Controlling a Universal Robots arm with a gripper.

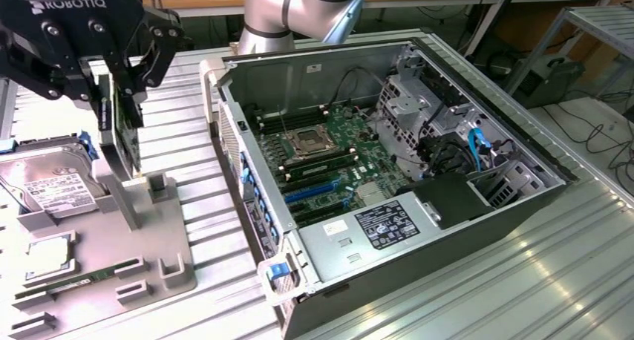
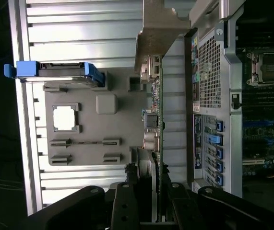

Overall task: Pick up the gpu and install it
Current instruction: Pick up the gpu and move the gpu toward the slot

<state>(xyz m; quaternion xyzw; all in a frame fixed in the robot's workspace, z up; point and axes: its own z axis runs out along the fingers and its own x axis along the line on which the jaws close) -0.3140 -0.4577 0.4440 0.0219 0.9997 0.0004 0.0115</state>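
A: Grip?
B: Gripper jaws partly closed, pinching graphics card upright by its top edge, over grey holder, beside open computer case
A: Advice?
B: Lift straight, no tilt, bracket clear of posts

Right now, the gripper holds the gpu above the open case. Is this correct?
Not quite. The gripper holds the gpu above the grey tray, beside the open case, not above it. The exterior view shows this.
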